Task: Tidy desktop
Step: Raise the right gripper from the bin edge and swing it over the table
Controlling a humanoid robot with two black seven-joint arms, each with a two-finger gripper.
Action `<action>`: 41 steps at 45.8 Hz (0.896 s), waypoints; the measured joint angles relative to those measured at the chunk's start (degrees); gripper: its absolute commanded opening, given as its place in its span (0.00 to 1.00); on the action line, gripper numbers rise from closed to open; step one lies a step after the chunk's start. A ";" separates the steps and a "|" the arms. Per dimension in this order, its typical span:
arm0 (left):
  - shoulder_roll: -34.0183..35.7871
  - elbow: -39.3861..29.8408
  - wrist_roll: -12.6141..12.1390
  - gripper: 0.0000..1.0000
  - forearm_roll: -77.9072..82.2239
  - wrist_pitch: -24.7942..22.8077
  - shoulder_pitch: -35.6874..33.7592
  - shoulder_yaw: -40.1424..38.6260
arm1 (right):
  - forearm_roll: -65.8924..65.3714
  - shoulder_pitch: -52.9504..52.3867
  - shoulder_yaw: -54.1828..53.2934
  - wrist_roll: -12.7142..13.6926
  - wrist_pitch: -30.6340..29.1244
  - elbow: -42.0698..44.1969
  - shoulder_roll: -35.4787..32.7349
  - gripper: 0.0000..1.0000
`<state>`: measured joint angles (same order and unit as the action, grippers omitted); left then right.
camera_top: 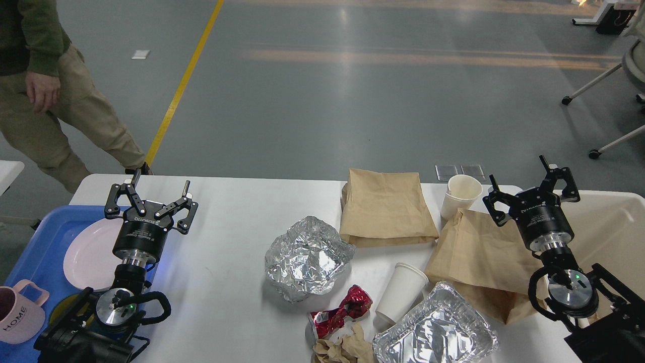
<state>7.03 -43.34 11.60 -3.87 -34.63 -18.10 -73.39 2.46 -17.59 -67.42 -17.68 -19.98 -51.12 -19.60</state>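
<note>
The desktop (227, 242) is a wide white table strewn with litter. On it lie a crumpled foil ball (307, 257), a flat brown paper bag (385, 206), a second brown bag (478, 257), an upright paper cup (461, 194), a tipped paper cup (400, 292), a crushed red can (342, 310), a foil tray (436, 335) and crumpled brown paper (345, 348). My left gripper (160, 185) stands open and empty above the table's left end. Empty too, my right gripper (522, 177) hangs open over the table's right edge, just right of the upright cup.
A blue tray (35, 252) at the left holds a pink plate (90, 254) and a pink mug (17, 315). A deep beige bin (609, 237) stands at the right. A person (55, 91) walks on the floor beyond the far left corner. Chair legs (599, 85) show at far right.
</note>
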 measured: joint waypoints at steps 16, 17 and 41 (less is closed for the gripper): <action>0.00 0.00 0.00 0.96 0.00 0.00 0.00 0.00 | 0.00 -0.88 0.21 0.42 -0.08 -0.29 -0.23 1.00; 0.00 0.00 0.00 0.96 0.00 0.00 0.00 0.00 | 0.00 -1.06 0.27 0.69 -0.08 -0.28 -0.23 1.00; 0.00 0.00 0.00 0.96 0.00 0.00 0.00 0.00 | -0.01 -10.54 17.25 2.10 1.45 -0.13 -8.32 1.00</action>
<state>7.03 -43.33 11.60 -3.87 -34.63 -18.10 -73.39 2.45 -28.14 -50.17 -15.58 -18.53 -51.25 -27.93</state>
